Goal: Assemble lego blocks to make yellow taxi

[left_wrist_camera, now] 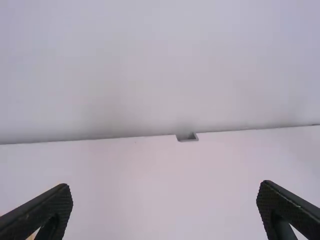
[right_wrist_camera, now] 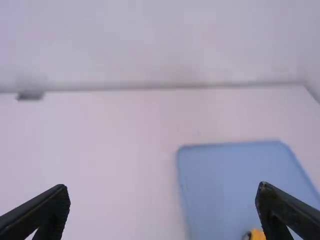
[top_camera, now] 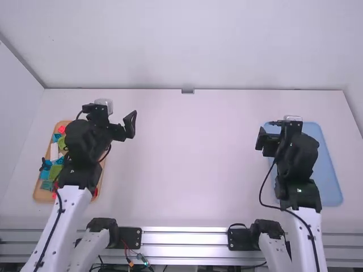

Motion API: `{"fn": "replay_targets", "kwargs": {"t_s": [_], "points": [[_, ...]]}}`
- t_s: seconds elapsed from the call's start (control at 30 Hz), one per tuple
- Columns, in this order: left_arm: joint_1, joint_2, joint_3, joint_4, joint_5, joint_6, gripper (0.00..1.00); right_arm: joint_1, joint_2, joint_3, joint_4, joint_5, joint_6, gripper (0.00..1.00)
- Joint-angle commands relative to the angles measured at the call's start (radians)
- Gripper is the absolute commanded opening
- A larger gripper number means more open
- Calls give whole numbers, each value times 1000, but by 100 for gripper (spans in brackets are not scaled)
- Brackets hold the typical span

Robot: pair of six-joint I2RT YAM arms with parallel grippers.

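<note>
My left gripper (top_camera: 108, 118) is held above the table's left side, partly over a tan tray (top_camera: 38, 194) of loose blocks: a white block (top_camera: 54, 152), a green block (top_camera: 55, 172), plus teal, blue and pink pieces. In the left wrist view the left gripper (left_wrist_camera: 165, 192) is open, nothing between its fingers. The right gripper (top_camera: 285, 136) hangs over the blue tray (top_camera: 332, 184); in the right wrist view this gripper (right_wrist_camera: 162, 192) is also open and holds nothing. Beside its right finger, a yellow piece (right_wrist_camera: 257, 234) with a dark round part lies on the blue tray (right_wrist_camera: 225, 175), partly hidden.
White table (top_camera: 187, 164) stretches between the two trays. A back wall rises behind its far edge, where a small grey bracket (top_camera: 188, 91) sits at the middle. Side walls stand at left and right. Metal rails (top_camera: 184, 237) run along the near edge.
</note>
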Motion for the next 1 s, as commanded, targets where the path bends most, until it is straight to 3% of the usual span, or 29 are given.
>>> {"fn": "replay_targets", "kwargs": {"t_s": [0.0,0.17,0.43,0.97], "points": [[-24,-27,-28,-21,-25,43,95,26,-23,-19,17,-7,55,95],[-25,-83,-83,-76,-81,90,90,78,-79,-75,73,-7,65,89],[-25,-223,-224,-81,-221,90,76,78,-223,-218,216,-7,65,75],[-25,-575,-575,-81,-260,90,41,78,-574,-570,223,-7,65,39]]}}
